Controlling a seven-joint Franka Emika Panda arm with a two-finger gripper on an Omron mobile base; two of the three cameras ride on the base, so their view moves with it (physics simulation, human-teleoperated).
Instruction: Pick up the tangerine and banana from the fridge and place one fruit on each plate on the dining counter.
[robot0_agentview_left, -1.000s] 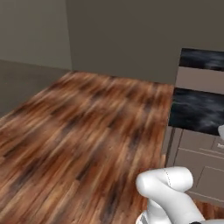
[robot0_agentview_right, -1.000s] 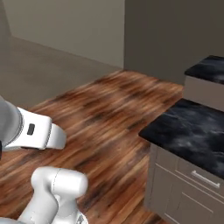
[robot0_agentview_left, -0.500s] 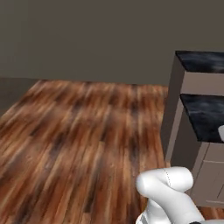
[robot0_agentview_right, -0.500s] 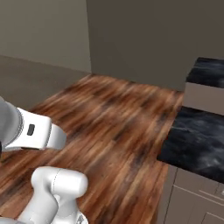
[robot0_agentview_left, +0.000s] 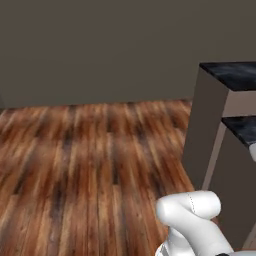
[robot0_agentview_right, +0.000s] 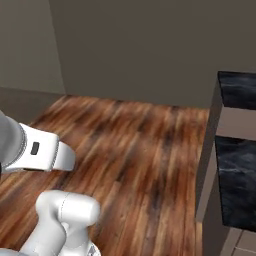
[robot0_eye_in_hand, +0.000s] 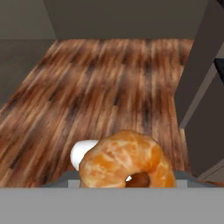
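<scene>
**Tangerine in hand, rolling across the kitchen floor**

Checking my feeds from left to right. In the left base view I get mostly wooden floor (robot0_agentview_left: 90, 165) with a plain grey-brown wall (robot0_agentview_left: 100, 50) behind it, then the white arm (robot0_agentview_left: 192, 220) at the lower right, and at the far right the taupe end of the dining worktop (robot0_agentview_left: 205, 130) with its glossy black marbled top.

In the right base view the arm (robot0_agentview_right: 40, 152) comes in from the left edge, the same floor runs across the middle, and the worktop (robot0_agentview_right: 237, 175) sits on the right, black stone on two levels.

In the hand view the tangerine (robot0_eye_in_hand: 127, 162) sits big and orange at the bottom centre, right up against the camera and above the floor. It looks held in the fingers, but I can't see the finger tips themselves behind the fruit, so I can't tell how wide they stand. A small white rounded bit (robot0_eye_in_hand: 81, 153) pokes out just left of the tangerine; I can't tell what it is.
</scene>
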